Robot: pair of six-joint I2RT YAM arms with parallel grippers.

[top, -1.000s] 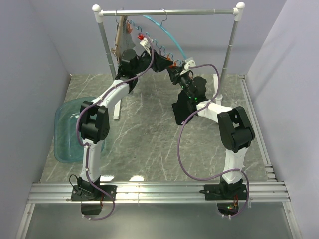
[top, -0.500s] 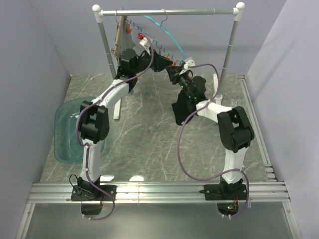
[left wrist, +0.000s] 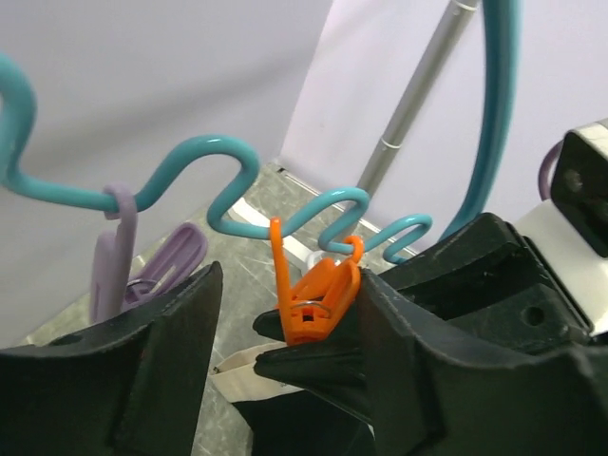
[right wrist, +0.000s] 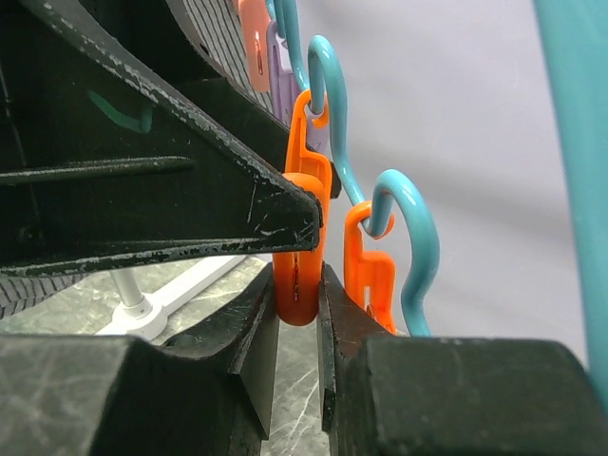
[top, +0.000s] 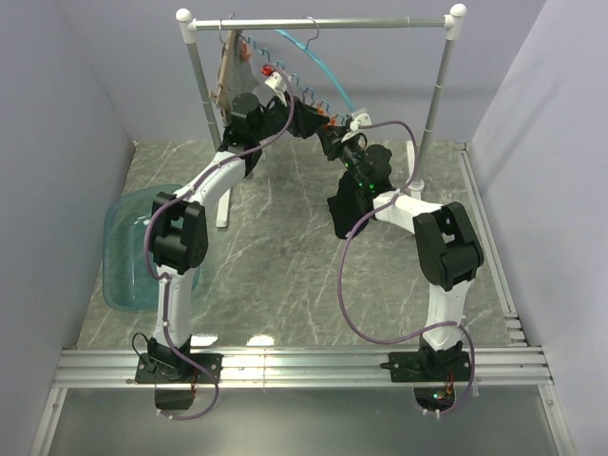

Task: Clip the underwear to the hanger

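Right gripper [right wrist: 302,296] is clenched on an orange clip [left wrist: 318,299], lower centre of its wrist view. Left gripper [left wrist: 287,313] stands released. Underwear [left wrist: 285,424] sits bottom centre, on the table far below that clip on the hanger [left wrist: 501,95]. I judge the waistband needs seating deep in the clip before I ease off.

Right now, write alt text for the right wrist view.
The right gripper pinches the lower end of an orange clip hanging from the wavy teal hanger. A second orange clip hangs just to its right, and a black finger of the other arm reaches in from the upper left, its tip at the pinched clip.
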